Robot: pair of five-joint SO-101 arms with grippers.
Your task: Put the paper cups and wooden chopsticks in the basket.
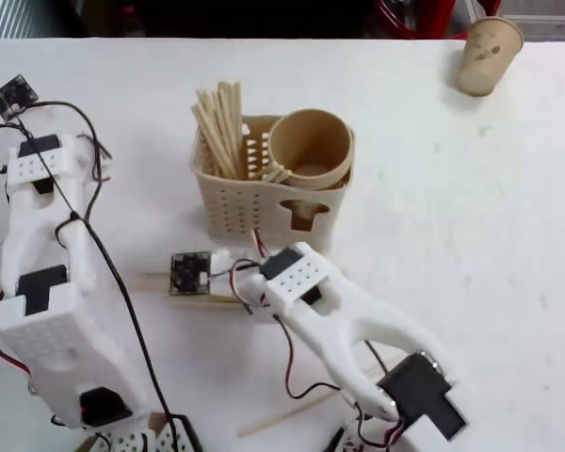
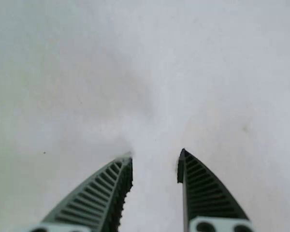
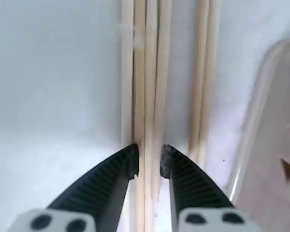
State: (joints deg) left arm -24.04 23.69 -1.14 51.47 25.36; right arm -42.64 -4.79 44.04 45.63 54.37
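Chopsticks (image 3: 150, 72) loose just beside basket (image 1: 228, 212) | paper cup (image 1: 488, 55) well apart

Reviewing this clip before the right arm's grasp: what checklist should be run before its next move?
1. Right gripper straddles loose chopsticks on the table: ok.
2. Its jaws stand open with sticks between: ok.
3. How many chopsticks it would catch: cannot tell.
4. Basket upright, room left beside its paper cup: ok.
5. Left gripper open over bare table: ok.
6. Everything stowed: not ok; a second paper cup stands at the table's far corner, one chopstick lies by the right arm.
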